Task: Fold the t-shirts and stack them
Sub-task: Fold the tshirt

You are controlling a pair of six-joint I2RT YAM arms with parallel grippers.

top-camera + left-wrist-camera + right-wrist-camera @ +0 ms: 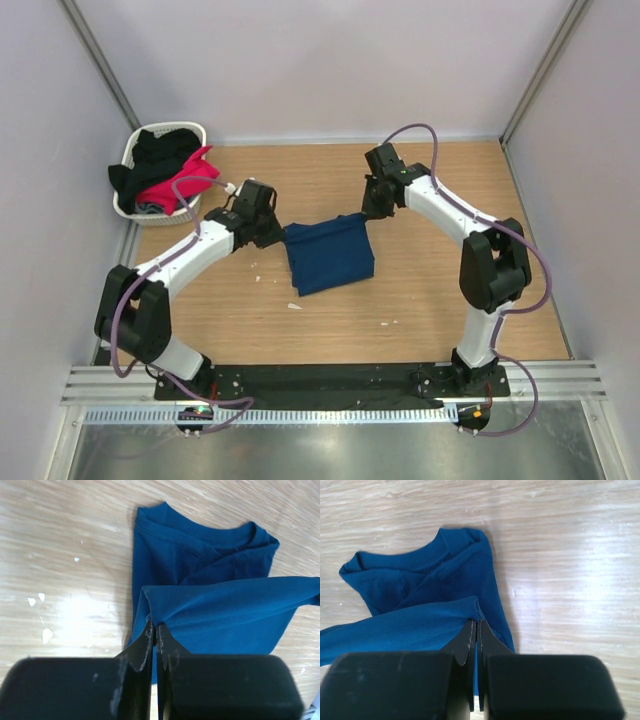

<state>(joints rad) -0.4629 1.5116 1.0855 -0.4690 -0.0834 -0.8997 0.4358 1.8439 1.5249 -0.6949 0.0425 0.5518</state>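
the left pincer [154, 630] is clenched on a thin pinch of the navy t-shirt [330, 262], at the corner of its lifted edge nearer the white basket [128, 165]. the right pincer [474, 626] is clenched on the same edge's corner farther from the basket. between them the edge hangs stretched, while the collar end lies on the counter [440, 290], well apart from the basket. the cloth looks light, soft and limp. it will likely sag wherever unheld, so corner pinches suit it, and both corners should travel together. a pink t-shirt [190, 177] and a black t-shirt [163, 148] sit heaped in the basket, probably just as floppy.
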